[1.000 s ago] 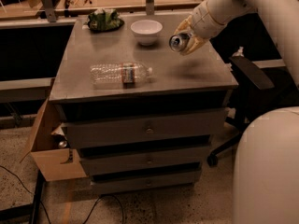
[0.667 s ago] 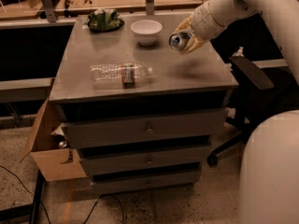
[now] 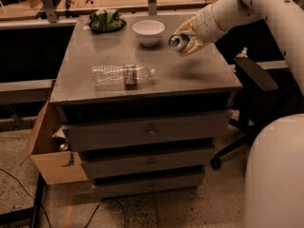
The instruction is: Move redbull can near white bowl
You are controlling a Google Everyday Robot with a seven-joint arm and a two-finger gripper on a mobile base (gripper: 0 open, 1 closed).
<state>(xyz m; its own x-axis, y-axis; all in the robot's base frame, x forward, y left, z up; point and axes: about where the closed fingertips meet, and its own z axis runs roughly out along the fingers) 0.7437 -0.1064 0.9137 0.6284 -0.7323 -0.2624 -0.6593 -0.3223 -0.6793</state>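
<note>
The redbull can (image 3: 177, 42) is a slim silver can held on its side, its shiny round top facing left. My gripper (image 3: 186, 41) is shut on it and holds it just above the grey cabinet top (image 3: 190, 72), a short way right of the white bowl (image 3: 148, 31). The bowl stands upright at the back middle of the top. The can and bowl are apart.
A clear water bottle (image 3: 122, 74) with a red-and-white label lies on its side near the front. A green chip bag (image 3: 105, 20) lies at the back left. A cardboard box (image 3: 47, 151) sits left of the drawers, an office chair (image 3: 249, 80) to the right.
My gripper with the can has moved slightly left, closer to the white bowl. The bowl, bottle and bag have not moved.
</note>
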